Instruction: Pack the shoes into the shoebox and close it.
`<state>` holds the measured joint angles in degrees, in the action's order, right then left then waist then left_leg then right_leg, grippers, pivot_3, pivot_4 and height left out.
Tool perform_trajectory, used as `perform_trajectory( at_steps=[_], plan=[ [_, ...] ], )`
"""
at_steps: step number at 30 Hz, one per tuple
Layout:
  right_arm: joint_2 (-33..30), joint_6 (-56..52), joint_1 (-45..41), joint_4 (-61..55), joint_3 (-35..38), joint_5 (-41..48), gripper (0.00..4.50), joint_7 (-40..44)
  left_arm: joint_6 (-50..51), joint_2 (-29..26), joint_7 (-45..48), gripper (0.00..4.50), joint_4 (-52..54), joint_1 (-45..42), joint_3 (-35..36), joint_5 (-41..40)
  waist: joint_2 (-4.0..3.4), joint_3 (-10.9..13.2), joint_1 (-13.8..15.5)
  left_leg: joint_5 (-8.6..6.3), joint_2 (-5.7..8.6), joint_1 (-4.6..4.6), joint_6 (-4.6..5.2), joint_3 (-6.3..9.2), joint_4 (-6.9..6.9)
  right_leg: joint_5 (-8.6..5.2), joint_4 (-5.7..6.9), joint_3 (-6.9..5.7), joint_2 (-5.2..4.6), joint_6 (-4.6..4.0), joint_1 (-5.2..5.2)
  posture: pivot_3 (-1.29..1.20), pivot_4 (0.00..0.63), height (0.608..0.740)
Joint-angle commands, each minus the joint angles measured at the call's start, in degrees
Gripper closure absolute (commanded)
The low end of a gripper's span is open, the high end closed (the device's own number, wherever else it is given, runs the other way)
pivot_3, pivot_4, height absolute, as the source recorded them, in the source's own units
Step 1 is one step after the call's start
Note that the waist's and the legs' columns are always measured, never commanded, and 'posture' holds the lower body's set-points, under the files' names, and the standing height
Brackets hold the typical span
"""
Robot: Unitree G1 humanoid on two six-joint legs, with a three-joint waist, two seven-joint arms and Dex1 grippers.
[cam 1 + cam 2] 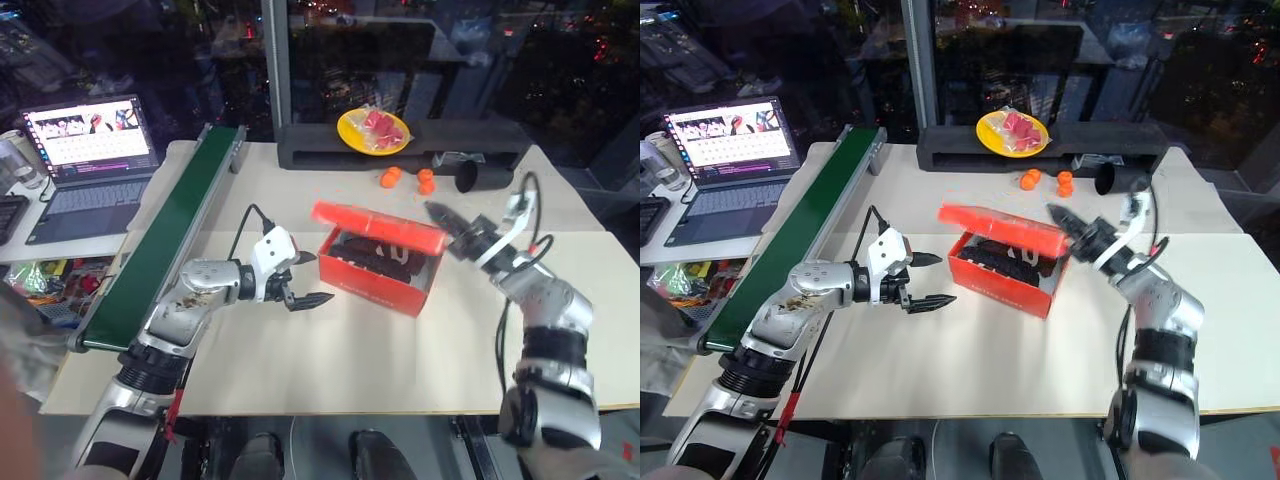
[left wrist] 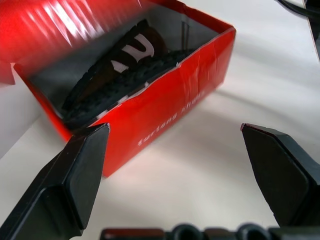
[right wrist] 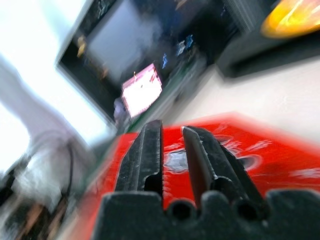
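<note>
Dark windows stand behind the pale table (image 1: 330, 360), with a green conveyor belt (image 1: 170, 235) running along its left side and an open laptop (image 1: 88, 160) beyond that. Near the table's middle sits the shoebox (image 1: 380, 285), red-orange, its hinged lid (image 1: 378, 226) hanging part-way over the opening at a tilt, neither flat down nor fully up. Inside it lie the shoes (image 2: 125, 65), dark brown with white markings, both within the box walls as far as I can see. My left gripper (image 1: 305, 279) hovers just beside the box's left end, its two black fingers spread wide with nothing between them; from my left wrist the box's long red side faces me. My right gripper (image 1: 447, 221) is raised at the lid's right end, fingers pressed nearly together with nothing held between them, the tips at or just above the lid's edge; I cannot tell whether they touch it. At the far edge a yellow plate (image 1: 373, 131) rests on a black tray (image 1: 400, 148), with four small oranges (image 1: 408, 180) and a black cup (image 1: 467, 178) on its side near it.
</note>
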<state>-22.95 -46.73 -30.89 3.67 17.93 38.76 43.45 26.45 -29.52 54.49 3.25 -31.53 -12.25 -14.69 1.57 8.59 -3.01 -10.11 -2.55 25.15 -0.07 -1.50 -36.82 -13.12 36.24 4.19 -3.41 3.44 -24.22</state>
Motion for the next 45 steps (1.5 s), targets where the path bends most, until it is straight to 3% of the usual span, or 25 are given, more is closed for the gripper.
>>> perform_trajectory(
  at_steps=[1, 6, 9, 16, 22, 29, 32, 36, 45],
  plan=[
    [-4.4, -4.3, 2.4, -8.8, -7.3, -5.5, 3.47, -5.9, -0.3, -0.3, 0.0, 0.0, 2.1, -0.5, 0.8, -0.2, 0.0, 0.0, 0.5, 0.0, 0.0, -0.01, 0.0, -0.01, -0.03, 0.0, 0.0, 0.0, 0.0, 0.0, 0.01, 0.0, 0.15, 0.74],
    [-7.7, -5.0, 1.0, -5.2, -16.4, -14.3, 3.47, -10.7, -0.3, 0.1, -0.1, 0.0, 1.7, -1.0, 0.7, -0.1, 0.01, 0.0, 0.8, 0.01, 0.01, -0.02, -0.02, -0.02, -0.1, 0.01, -0.02, 0.0, 0.0, -0.02, 0.03, 0.0, 0.15, 0.74],
    [-6.1, -4.3, -1.0, -0.1, -17.7, -16.9, 3.47, -13.2, -0.4, 0.3, -0.2, 0.0, 1.4, -1.2, 0.7, -0.1, 0.0, 0.0, 0.8, 0.01, 0.02, -0.01, -0.02, -0.02, -0.09, 0.01, -0.04, 0.0, 0.0, -0.02, 0.01, 0.0, 0.15, 0.74],
    [-6.9, -5.2, 0.9, 0.3, -24.7, -21.2, 3.47, -11.0, -0.3, 0.7, -1.3, 0.0, 1.2, -0.3, 1.8, -0.3, 0.13, -0.1, 0.8, 0.01, 0.01, -0.13, -0.01, -0.02, -0.1, 0.01, -0.04, -0.01, 0.01, -0.02, 0.18, 0.0, 0.15, 0.74],
    [-5.1, -7.7, -0.8, -7.3, -15.8, -17.1, 3.47, -14.2, -0.6, 1.6, -5.9, 0.0, -0.8, 2.1, 5.8, -0.7, 0.21, -0.1, 0.9, 0.01, -0.01, -0.14, -0.01, -0.01, -0.09, 0.01, -0.03, -0.01, 0.01, -0.02, 0.16, 0.0, 0.15, 0.74],
    [-1.5, -3.8, -3.8, -16.9, 1.7, -14.0, 3.47, -26.3, -0.9, 8.0, -22.0, 0.0, -3.8, 3.1, 16.6, -1.1, 0.21, -0.1, 1.4, 0.01, -0.01, 0.01, -0.01, 0.0, -0.1, 0.02, -0.01, -0.02, -0.01, -0.01, 0.03, 0.0, 0.15, 0.74],
    [-5.6, 0.1, 0.2, -18.3, 0.1, -23.2, 3.47, -32.2, 0.0, 11.5, -29.1, 0.0, -2.9, 3.4, 20.9, -2.0, 0.21, -0.1, 2.2, 0.0, -0.01, 0.0, -0.01, 0.02, -0.09, 0.01, -0.04, -0.06, -0.02, -0.01, 0.05, 0.0, 0.15, 0.74],
    [-11.2, 6.7, 12.3, -19.1, -3.8, -34.0, 3.47, -35.9, -0.2, 14.5, -35.9, 0.0, -1.7, 6.8, 22.4, -0.3, 0.24, -0.2, 3.0, -0.01, 0.05, 0.03, -0.03, 0.0, -0.04, 0.01, -0.16, -0.08, -0.09, -0.01, 0.07, 0.0, 0.15, 0.74],
    [-6.5, 12.6, 19.2, -18.6, 0.5, -36.5, 3.47, -41.0, -1.4, 16.2, -40.5, 0.0, -2.1, 9.7, 23.4, 0.0, 0.24, -0.2, 1.8, 0.1, 0.02, -0.2, -0.12, -0.04, -0.08, 0.03, -0.05, 0.03, 0.0, -0.03, 0.17, 0.0, 0.15, 0.74]
  ],
)
